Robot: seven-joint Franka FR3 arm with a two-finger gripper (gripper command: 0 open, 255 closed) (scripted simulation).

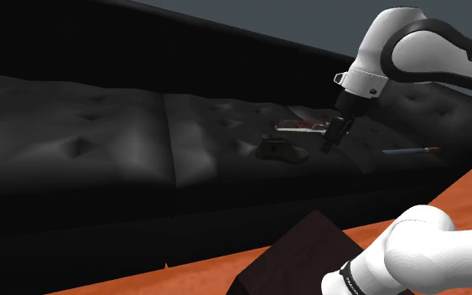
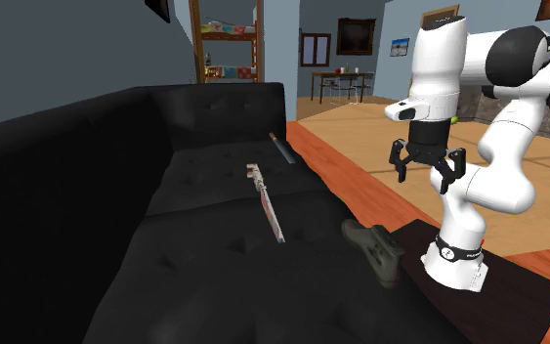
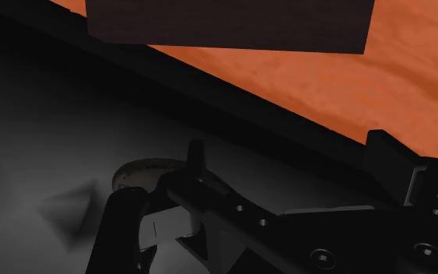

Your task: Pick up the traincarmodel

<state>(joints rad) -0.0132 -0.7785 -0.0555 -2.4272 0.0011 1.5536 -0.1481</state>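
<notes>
Nearest to us, at the shoulder view's lower right, we see the dark brown stand (image 1: 305, 256) with the arm's white base (image 1: 431, 251) on it, set on an orange floor (image 1: 469, 180). Just past it runs the front edge of a black tufted sofa (image 1: 83, 142).

On the seat, close to that front edge, lies a small, dark olive-grey shoe. Its long axis runs along the length of the sofa, roughly parallel to the seat's front edge. Its taller end seems to lie toward the shoulder view's left and its lower end toward the gripper.

Just beside the shoe, toward the shoulder view's right, we find the gripper (image 1: 328, 147) above the cushion. In the second exterior view its two black fingers stand well apart with nothing between them, and they do not touch the shoe.

Further back on the seat lies the traincarmodel, a long red-and-white thing (image 1: 303, 126), and well apart from it, toward the shoulder view's right, a thin pen-like stick (image 1: 410, 151).

Beyond the sofa's backrest in the second exterior view we see a wooden shelf (image 2: 228, 44) holding small colourful items that we cannot make out, and farther off a small table (image 2: 346, 78).
</notes>
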